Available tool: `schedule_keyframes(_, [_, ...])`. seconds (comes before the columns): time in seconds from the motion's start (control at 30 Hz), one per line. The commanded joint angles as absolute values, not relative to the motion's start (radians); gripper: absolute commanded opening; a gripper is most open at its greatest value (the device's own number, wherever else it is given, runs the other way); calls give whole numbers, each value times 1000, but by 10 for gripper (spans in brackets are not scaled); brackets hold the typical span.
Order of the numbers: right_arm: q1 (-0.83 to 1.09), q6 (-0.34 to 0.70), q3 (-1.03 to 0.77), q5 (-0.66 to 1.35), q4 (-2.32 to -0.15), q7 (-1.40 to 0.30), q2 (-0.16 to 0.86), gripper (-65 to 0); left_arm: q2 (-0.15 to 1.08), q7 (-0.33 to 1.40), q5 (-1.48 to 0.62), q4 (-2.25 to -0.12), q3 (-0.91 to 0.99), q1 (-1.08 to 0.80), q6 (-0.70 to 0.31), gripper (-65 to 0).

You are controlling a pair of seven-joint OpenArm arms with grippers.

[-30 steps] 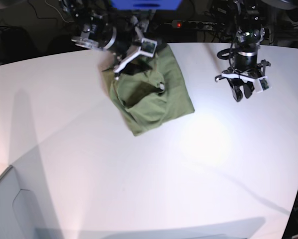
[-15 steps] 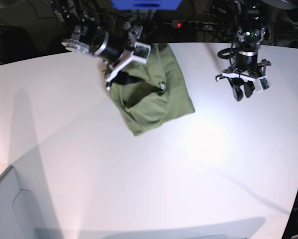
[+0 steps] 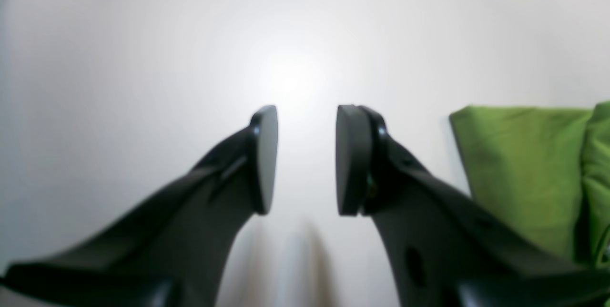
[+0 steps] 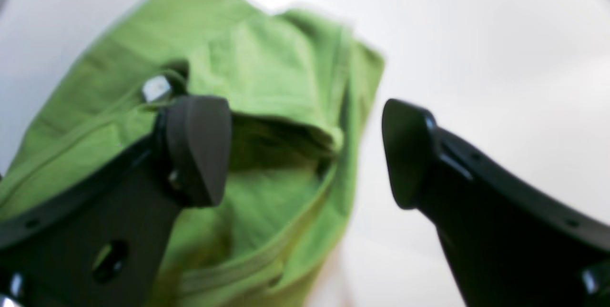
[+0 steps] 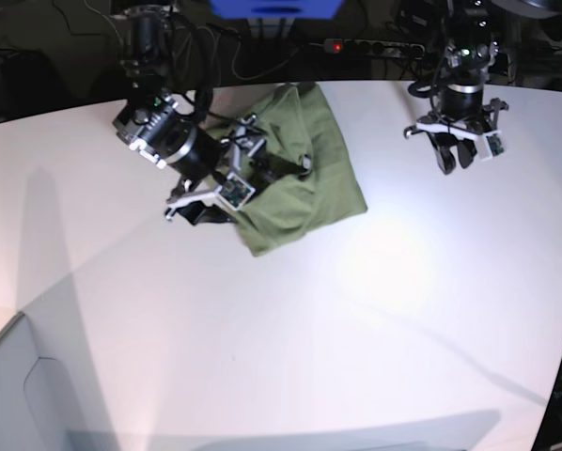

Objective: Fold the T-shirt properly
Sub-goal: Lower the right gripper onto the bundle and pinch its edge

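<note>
While the right gripper [image 4: 305, 154] is hovering wide open and empty over the shirt [image 5: 304, 174], the half-open left gripper [image 3: 305, 159] is idling; pinch one edge squarely.

White table [image 5: 375, 310], dark cluttered backdrop

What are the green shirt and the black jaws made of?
The T-shirt looks like soft matte knit cloth, probably cotton: it creases and shows stitched hems. The right gripper jaws look like hard matte black plastic, smooth and moulded; rubbery pads are possible but unclear.
</note>
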State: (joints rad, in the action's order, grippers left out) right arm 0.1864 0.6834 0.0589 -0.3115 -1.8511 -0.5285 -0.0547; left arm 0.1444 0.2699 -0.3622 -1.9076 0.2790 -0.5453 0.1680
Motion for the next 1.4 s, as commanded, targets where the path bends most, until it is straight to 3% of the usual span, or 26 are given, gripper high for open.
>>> schedule_keyframes(0.0, [168,698,58,-298,-1840,-506,-59,-192,148,246,-361,-1929,285,-549,165,-451])
schedule_keyframes(0.17, [143,698,53,-298,-1753,-499,-54,-198,148,245,-361,-1929,285,-561,165,-451])
schedule_keyframes(0.23, [137,698,56,-298,-1745,-498,-39,-233,148,242,-361,-1929,285,-567,165,-451])
schedule_keyframes(0.67, [87,698,58,-305,-1693,-506,-39,-645,148,245,-361,-1929,285,-567,165,-451])
schedule_keyframes(1.0, [128,698,174,-305,-1819,-506,-108,-648,147,245,-361,-1937,285,-567,165,-451])
schedule_keyframes(1.37, [81,698,354,-297,-1733,-498,-157,-648,145,245,-361,-1937,283,-587,165,-451])
